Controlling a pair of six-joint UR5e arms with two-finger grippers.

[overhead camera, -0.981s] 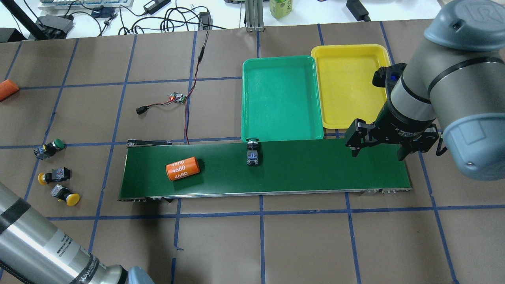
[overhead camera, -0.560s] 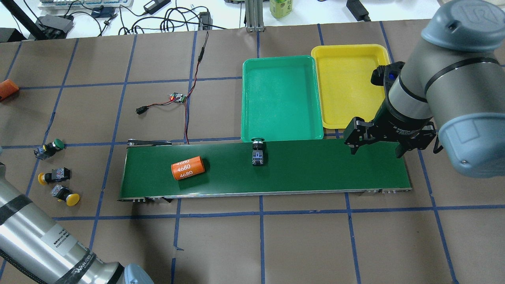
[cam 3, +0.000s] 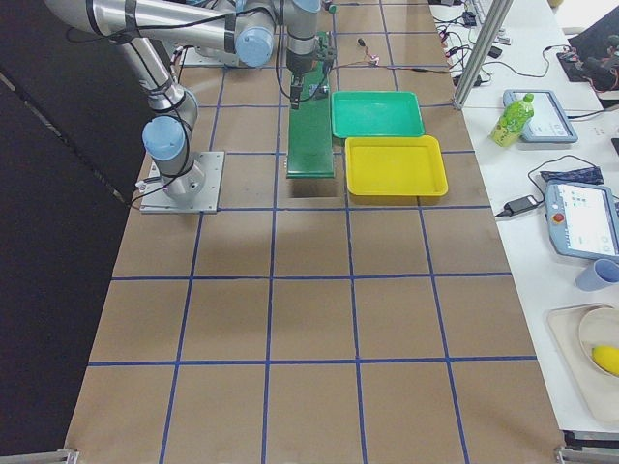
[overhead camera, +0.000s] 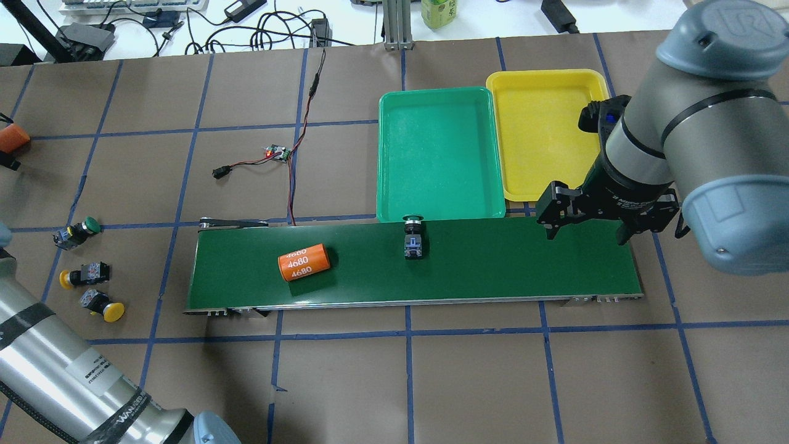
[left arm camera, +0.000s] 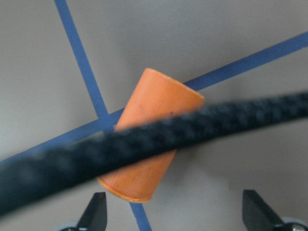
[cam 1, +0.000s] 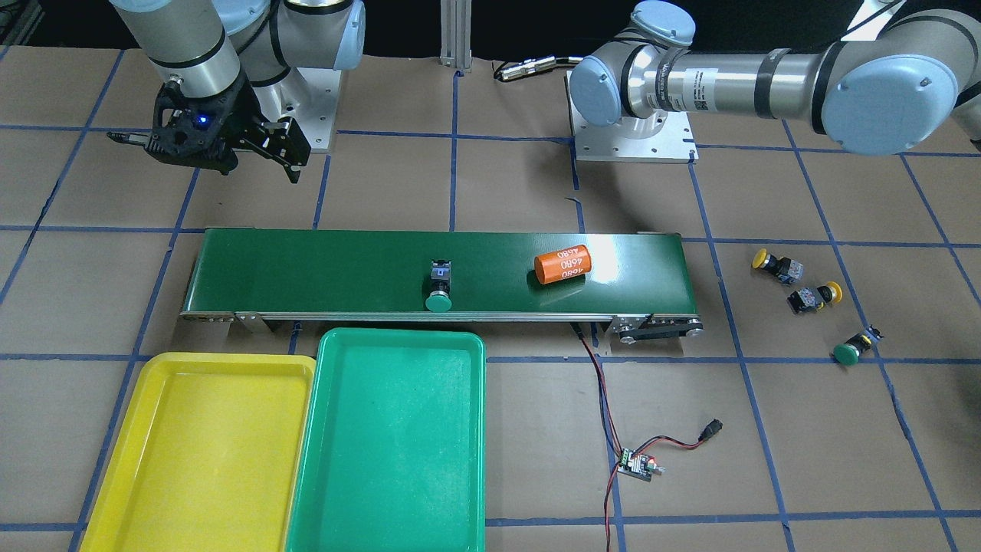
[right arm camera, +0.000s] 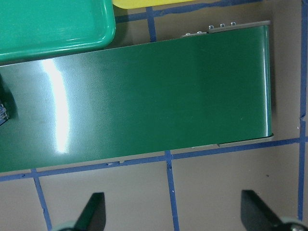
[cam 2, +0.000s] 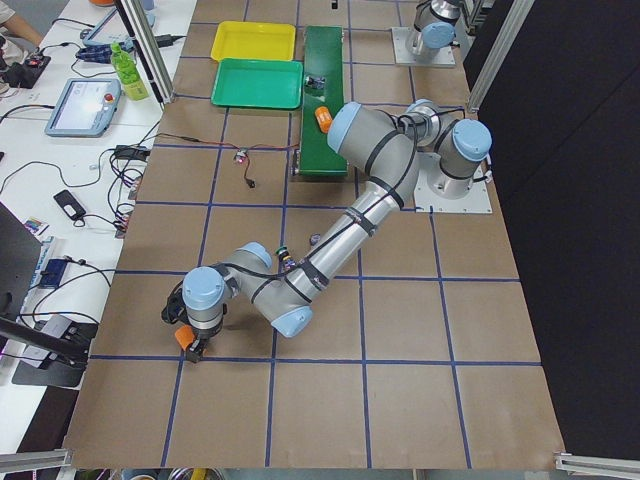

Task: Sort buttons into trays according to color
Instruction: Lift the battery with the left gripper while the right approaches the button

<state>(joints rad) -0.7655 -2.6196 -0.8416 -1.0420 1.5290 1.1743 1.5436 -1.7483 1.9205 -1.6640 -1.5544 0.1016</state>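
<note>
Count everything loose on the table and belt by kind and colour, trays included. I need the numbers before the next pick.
Green buttons: 2
Yellow buttons: 2
Orange cylinders: 2
Green tray: 1
Yellow tray: 1
Total: 8

button (overhead camera: 413, 239) on belt (overhead camera: 524, 265) | cylinder (overhead camera: 304, 262) left of it | trays (overhead camera: 437, 154) side by side behind belt

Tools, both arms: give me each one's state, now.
Left tool: open, gripping nothing, over an orange cylinder.
Right tool: open, empty.
</note>
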